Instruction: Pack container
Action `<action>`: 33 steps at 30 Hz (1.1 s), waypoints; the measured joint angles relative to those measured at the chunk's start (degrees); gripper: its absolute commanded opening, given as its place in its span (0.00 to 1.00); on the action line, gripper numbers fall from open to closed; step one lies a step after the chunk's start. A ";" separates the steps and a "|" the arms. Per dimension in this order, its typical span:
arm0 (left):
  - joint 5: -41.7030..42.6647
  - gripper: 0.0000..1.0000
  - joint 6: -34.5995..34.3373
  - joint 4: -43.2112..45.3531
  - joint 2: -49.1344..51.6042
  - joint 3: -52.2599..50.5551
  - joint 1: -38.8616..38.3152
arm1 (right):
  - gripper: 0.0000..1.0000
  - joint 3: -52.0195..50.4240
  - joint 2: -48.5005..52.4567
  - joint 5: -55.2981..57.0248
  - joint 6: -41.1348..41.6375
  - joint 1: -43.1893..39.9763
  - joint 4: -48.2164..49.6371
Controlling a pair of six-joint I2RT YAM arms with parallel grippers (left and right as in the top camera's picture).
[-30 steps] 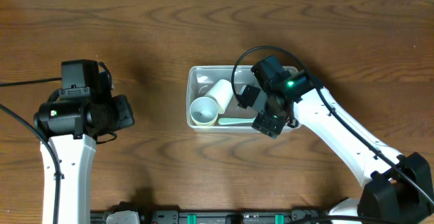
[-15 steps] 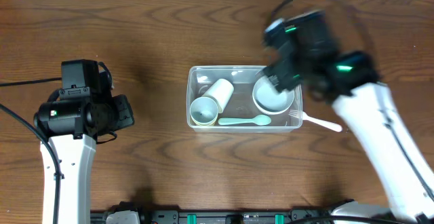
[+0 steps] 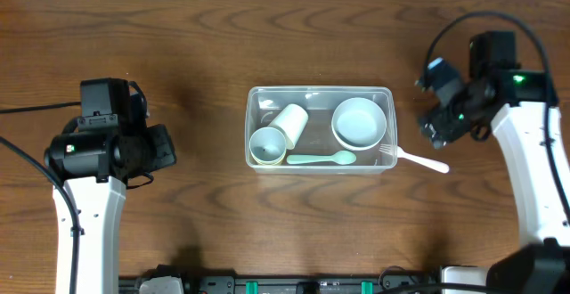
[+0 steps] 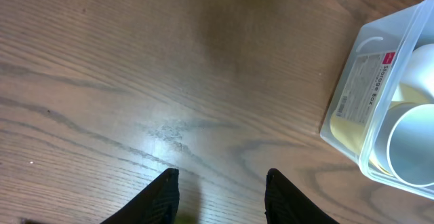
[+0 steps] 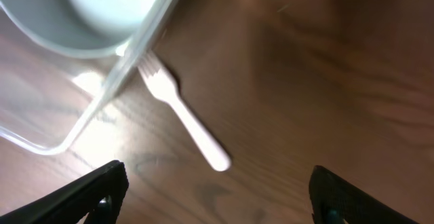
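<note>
Stock as I read it from the remote station. Item one, the container (image 3: 248, 125): a clear rectangular tub at mid-table, between the two arms, long side running left to right. Contents, left end: one white cup (image 3: 289, 122) lying on its side, and one pale cup (image 3: 267, 145) standing mouth-up, touching the first. Contents, right end: one white bowl (image 3: 359, 122), upright. Along the near wall: one pale green spoon (image 3: 321, 159), lying flat inside. Item outside: one white fork (image 3: 414, 159), flat on the table (image 3: 267, 27), tines against the container's right wall and handle pointing away from it. I count the fork as unpacked. Whether the tines ride on the rim or only touch the foot of the wall, I cannot tell. Right gripper (image 5: 217, 180): it hangs to the right of the container, high above the table. Its jaws stand wide apart, with nothing between them but table. Left gripper (image 4: 220, 193): parked well to the left of the container, jaws partly open over bare wood, holding nothing. My tally: four of the five visible pieces are packed. The fork appears to be the one thing left. I see no lid in any view, so I cannot say whether a closing step belongs to this job.
</note>
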 measured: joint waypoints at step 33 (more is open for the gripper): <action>0.00 0.42 0.00 -0.02 0.00 0.00 0.00 | 0.82 -26.03 1.84 -4.26 -15.72 4.70 23.30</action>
